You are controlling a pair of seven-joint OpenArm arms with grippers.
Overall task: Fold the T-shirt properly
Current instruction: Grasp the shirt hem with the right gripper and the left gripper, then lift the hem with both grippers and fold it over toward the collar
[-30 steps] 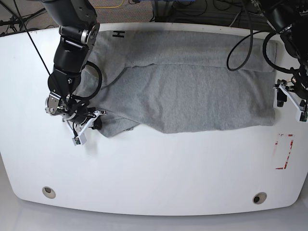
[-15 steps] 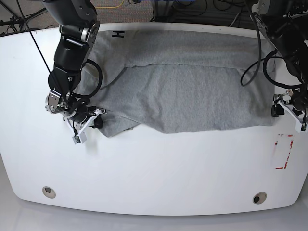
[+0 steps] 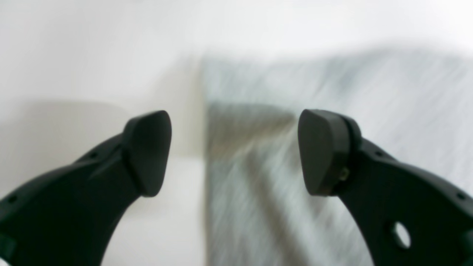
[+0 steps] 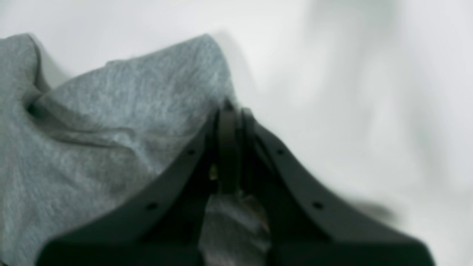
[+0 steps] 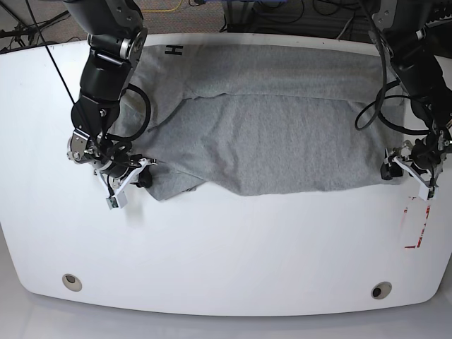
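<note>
The grey T-shirt lay spread across the far part of the white counter, its near edge running unevenly from side to side. A strip along its far edge was folded over, and loose folds bunched near the robot's right arm. The right end effector was closed on the shirt, its fingertips pinching the cloth at the near corner on that side. Wrinkles ran across the fabric beside the pinch.

At the opposite near corner, the left end effector was open. In its wrist view, which was blurred, one finger appeared over the bare white surface and the other over the shirt, with the cloth's side edge between them. Whether those fingers touched the fabric could not be told.
</note>
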